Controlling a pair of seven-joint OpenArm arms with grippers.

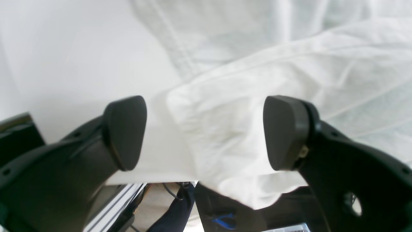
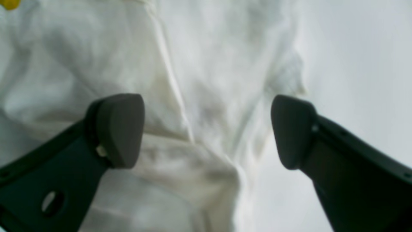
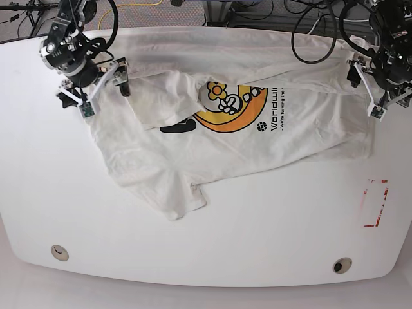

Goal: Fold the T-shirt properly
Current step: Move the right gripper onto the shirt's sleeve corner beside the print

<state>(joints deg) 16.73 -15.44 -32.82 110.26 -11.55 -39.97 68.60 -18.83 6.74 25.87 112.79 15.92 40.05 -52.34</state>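
The off-white T-shirt (image 3: 257, 138) lies crumpled and spread across the white table (image 3: 257, 238). Its orange and black round graphic (image 3: 228, 106) and dark lettering face up. At the shirt's right edge, my left gripper (image 3: 368, 90) hangs open. In the left wrist view a shirt corner (image 1: 222, 135) lies between the open left gripper's (image 1: 204, 132) fingers and droops over the table edge. My right gripper (image 3: 95, 91) is open above the shirt's left end. In the right wrist view wrinkled fabric (image 2: 193, 96) lies under the open right gripper (image 2: 206, 130), with a yellow bit of the graphic at the top left corner.
A red rectangular mark (image 3: 375, 203) is on the table at the right. Two round metal fittings (image 3: 59, 251) (image 3: 342, 264) sit near the front edge. Cables (image 3: 309, 38) and stands crowd the floor behind the table's back edge.
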